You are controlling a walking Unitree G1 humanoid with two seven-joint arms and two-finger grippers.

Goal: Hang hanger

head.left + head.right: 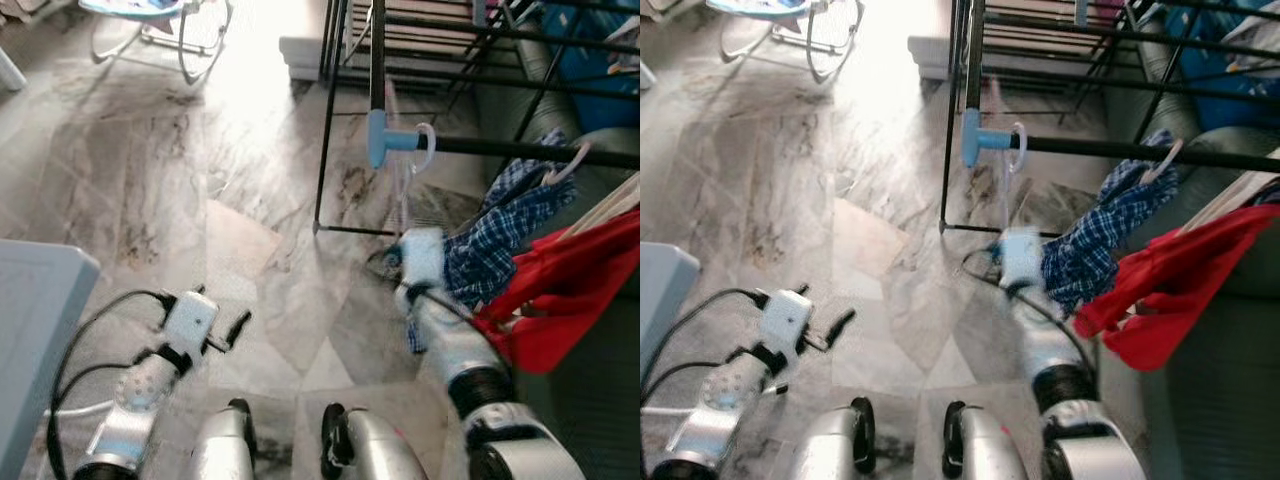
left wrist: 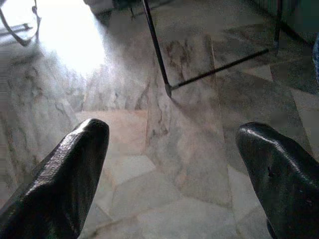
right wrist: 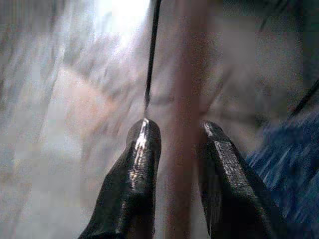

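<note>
Your right gripper [image 3: 174, 149] was around the pale pink plastic hanger [image 3: 183, 99], its two black fingers [image 3: 137, 164] standing apart on either side of the hanger's stem. The hanger sat just below the black horizontal metal rail [image 1: 530, 150] of the drying rack, with its white curved hook [image 1: 427, 145] up at the rail, right beside the light blue plastic joint [image 1: 385, 138]. The hook was over the rail, though the frames were blurred.

For this step, you needed to leave the hanger on the rail and draw the gripper away. You should have stayed clear of the blue joint and of the blue checked shirt [image 1: 500, 230] and red garment [image 1: 570, 290] hanging further along the rail, away from the joint.

The hanger's long axis ran roughly vertical along the stem, hook end pointing up at the rail, lower end down toward the gripper and the grey marble floor [image 1: 230, 200].

Your left gripper [image 2: 174, 164] was spread wide, holding nothing, idling low over the floor, well apart from the rail.
</note>
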